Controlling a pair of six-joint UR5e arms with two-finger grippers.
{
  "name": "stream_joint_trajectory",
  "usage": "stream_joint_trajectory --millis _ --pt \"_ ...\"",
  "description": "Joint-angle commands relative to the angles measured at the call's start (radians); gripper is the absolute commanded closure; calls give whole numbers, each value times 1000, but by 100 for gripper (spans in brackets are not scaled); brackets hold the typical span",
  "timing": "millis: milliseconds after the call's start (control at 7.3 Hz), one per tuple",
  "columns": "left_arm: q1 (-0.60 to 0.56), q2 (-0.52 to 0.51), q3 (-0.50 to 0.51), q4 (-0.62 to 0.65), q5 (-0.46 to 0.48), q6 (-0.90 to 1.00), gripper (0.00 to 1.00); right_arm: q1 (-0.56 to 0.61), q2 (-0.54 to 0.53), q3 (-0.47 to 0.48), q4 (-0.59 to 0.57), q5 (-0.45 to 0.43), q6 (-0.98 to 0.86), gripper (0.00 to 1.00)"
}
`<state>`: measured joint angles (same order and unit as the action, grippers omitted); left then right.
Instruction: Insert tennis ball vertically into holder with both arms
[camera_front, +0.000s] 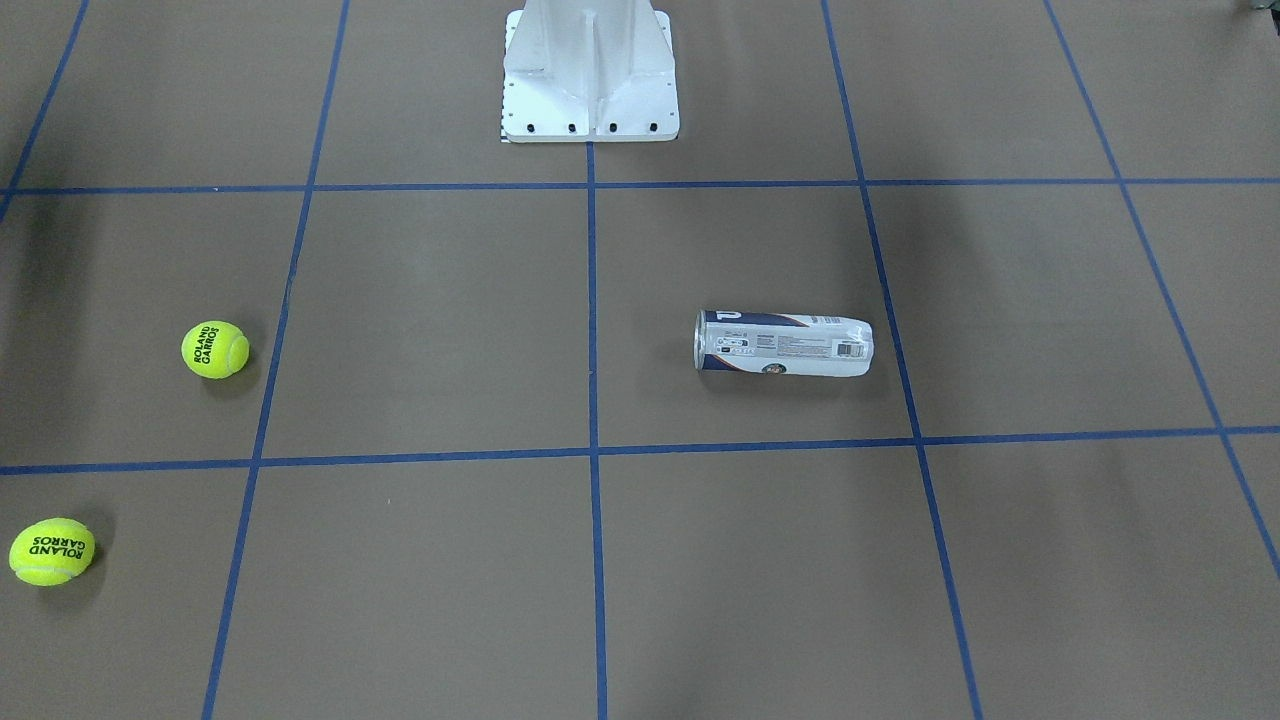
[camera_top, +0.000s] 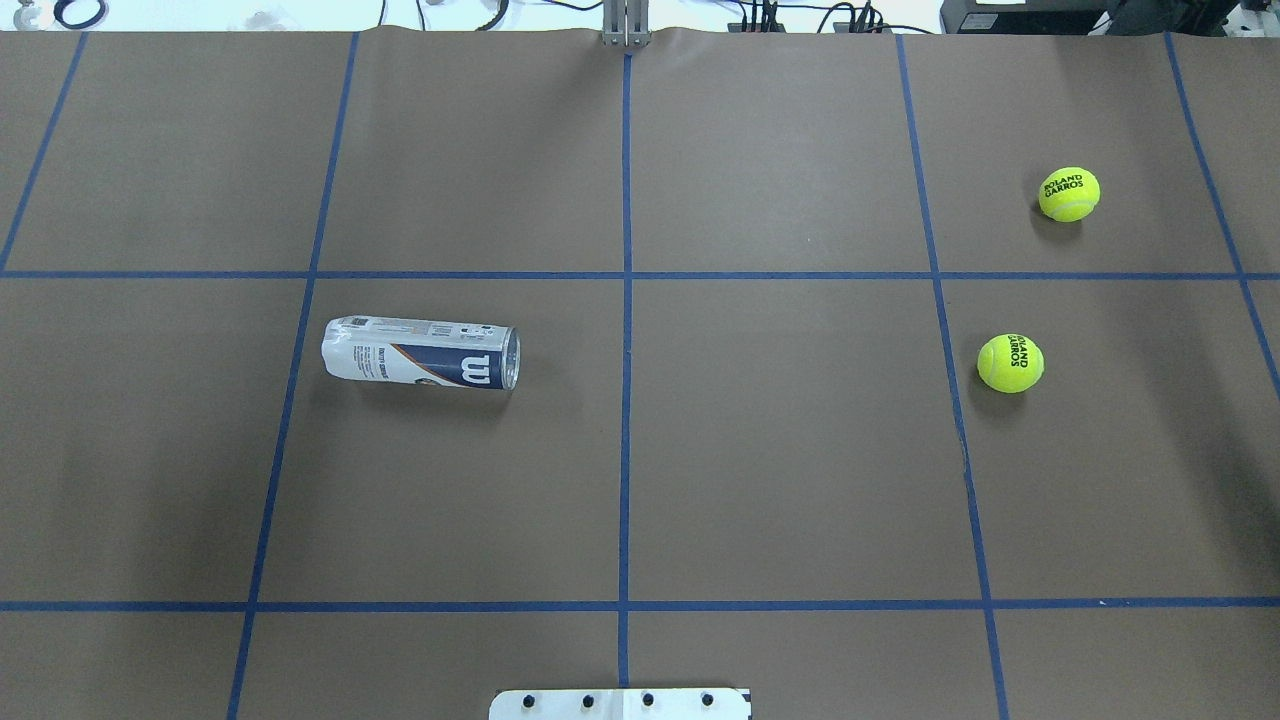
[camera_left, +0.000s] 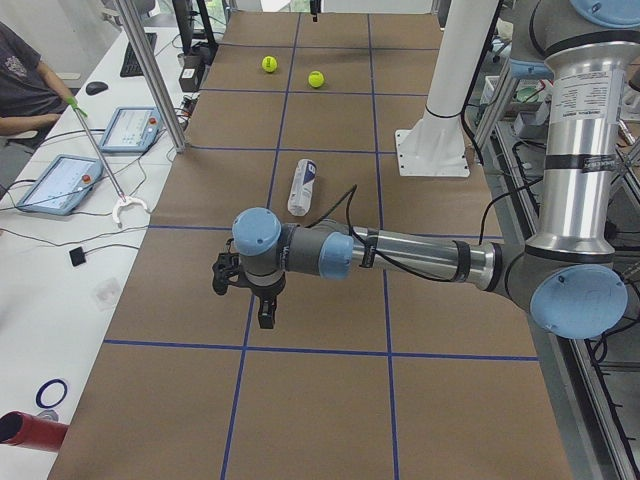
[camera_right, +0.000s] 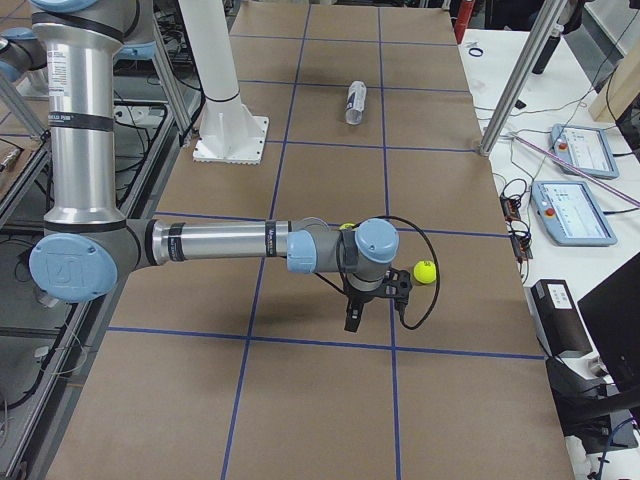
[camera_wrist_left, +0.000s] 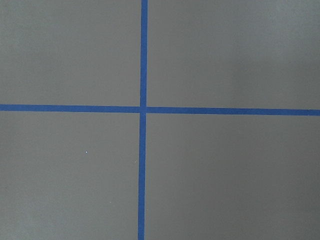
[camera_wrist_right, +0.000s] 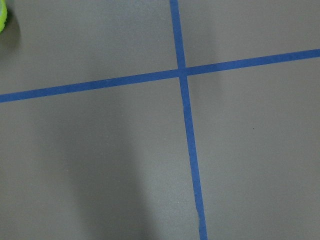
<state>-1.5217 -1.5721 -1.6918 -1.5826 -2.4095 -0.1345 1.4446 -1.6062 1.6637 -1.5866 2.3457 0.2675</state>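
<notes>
Two balls lay on the right half of the surface (camera_top: 780, 450): a far tennis ball (camera_top: 1069, 194) and a near tennis ball (camera_top: 1010, 363). Well apart, on the left half, the can (camera_top: 420, 353) lay on its side. Whether the left gripper (camera_left: 262, 305) or right gripper (camera_right: 352, 310) was apart or together could not be told.

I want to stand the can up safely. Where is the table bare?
Bare: the middle squares between the tennis-ball can and the near tennis ball. Busiest: the robot's right side, where the far tennis ball also lies.
</notes>
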Motion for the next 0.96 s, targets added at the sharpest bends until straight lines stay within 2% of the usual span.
stream_joint_trajectory --millis 0,411,822 --pt "0 10 9 -38 0 -2 1 0 3 2 1 0 -8 0" --pt "-2 6 -17 -43 -5 -2 1 -1 6 -4 1 -8 -8 0" --pt "2 -5 26 -74 -11 -58 1 -1 3 -8 1 -2 2 0"
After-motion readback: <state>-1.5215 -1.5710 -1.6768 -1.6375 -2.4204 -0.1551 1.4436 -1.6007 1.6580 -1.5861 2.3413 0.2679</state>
